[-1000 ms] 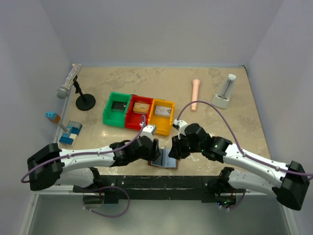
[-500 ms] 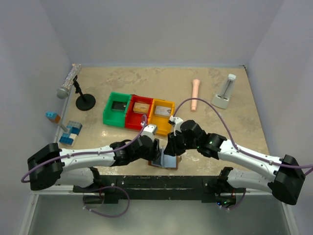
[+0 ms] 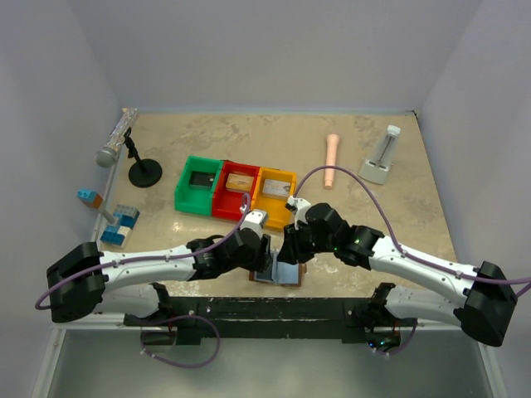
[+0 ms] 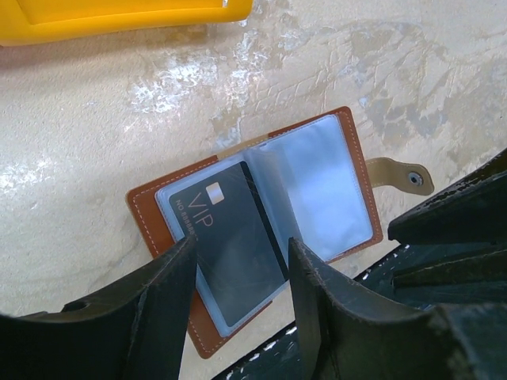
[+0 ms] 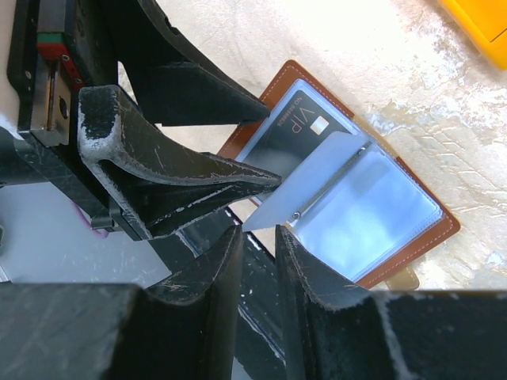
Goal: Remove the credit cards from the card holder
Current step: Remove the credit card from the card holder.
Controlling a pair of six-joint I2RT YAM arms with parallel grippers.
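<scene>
Directly below my left gripper (image 4: 242, 245), fingers spread apart, the card holder (image 4: 317, 190) lies open. My right gripper (image 5: 257, 231) sits narrow at a raised sleeve (image 5: 317, 170); whether it grips, I cannot tell.

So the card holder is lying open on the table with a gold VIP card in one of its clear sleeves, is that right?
No: the VIP card is black, not gold. The left wrist view shows it in a clear sleeve of the card holder, lying open on the table.
</scene>
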